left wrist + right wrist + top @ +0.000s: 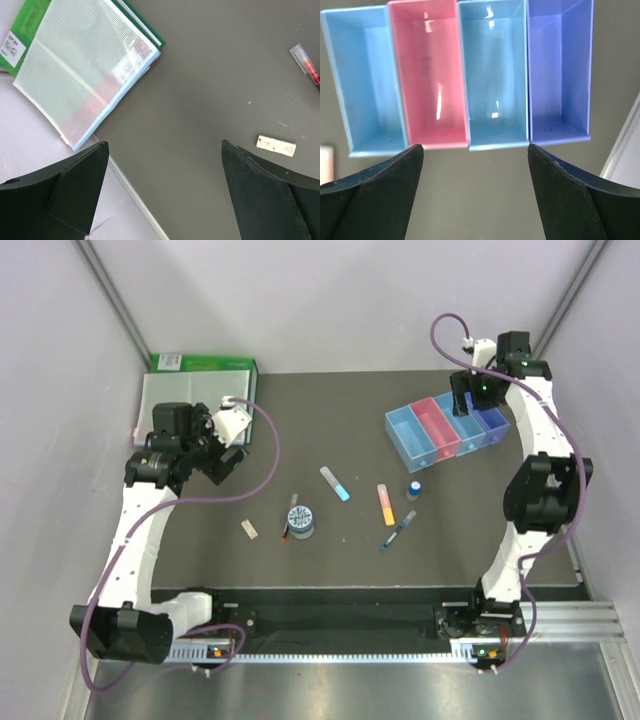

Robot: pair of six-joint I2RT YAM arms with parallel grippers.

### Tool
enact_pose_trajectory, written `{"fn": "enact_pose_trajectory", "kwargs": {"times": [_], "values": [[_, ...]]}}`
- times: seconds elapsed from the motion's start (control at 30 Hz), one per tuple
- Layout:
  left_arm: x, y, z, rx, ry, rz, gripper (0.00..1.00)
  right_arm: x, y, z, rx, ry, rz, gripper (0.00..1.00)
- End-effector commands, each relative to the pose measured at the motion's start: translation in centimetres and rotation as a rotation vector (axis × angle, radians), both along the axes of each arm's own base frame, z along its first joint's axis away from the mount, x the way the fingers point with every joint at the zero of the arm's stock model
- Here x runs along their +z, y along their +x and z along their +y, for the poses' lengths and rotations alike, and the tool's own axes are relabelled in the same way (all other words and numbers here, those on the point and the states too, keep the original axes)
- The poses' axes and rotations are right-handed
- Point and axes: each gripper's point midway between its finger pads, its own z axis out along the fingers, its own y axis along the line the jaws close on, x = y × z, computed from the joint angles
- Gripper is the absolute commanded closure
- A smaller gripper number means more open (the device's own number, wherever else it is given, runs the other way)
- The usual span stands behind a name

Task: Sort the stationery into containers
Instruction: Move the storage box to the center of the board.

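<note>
The stationery lies loose on the dark mat: a beige eraser (249, 529), a dark red pen (291, 508), a grey tape roll (301, 521), a light-blue marker (335, 483), an orange highlighter (385, 505), a blue-capped bottle (413, 487) and a blue pen (398, 531). The containers (447, 427), a joined row of four bins, stand at the back right and look empty in the right wrist view (432, 75). My right gripper (475, 147) hangs open above them. My left gripper (164, 145) is open over the mat's left side, holding nothing. The eraser (276, 145) lies to its right.
A clear folder (85, 65) lies on a flat green box (205, 365) at the back left corner. The mat's left edge and the white wall base run under the left gripper. White walls close in on both sides.
</note>
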Motion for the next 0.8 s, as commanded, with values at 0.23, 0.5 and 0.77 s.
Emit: {"fn": "enact_pose_trajectory", "kwargs": {"times": [0.23, 0.5, 0.77], "values": [[2.4, 0.3, 0.1, 0.032, 0.053, -0.049, 0.01, -3.3, 6.7, 1.3, 0.005, -0.060, -0.031, 0.28], [3.3, 0.9, -0.2, 0.035, 0.052, -0.062, 0.01, -8.0, 7.0, 1.3, -0.007, -0.058, 0.048, 0.51], [3.3, 1.0, -0.5, 0.021, 0.069, -0.063, 0.01, -9.7, 7.2, 3.7, 0.010, -0.044, 0.071, 0.52]]}}
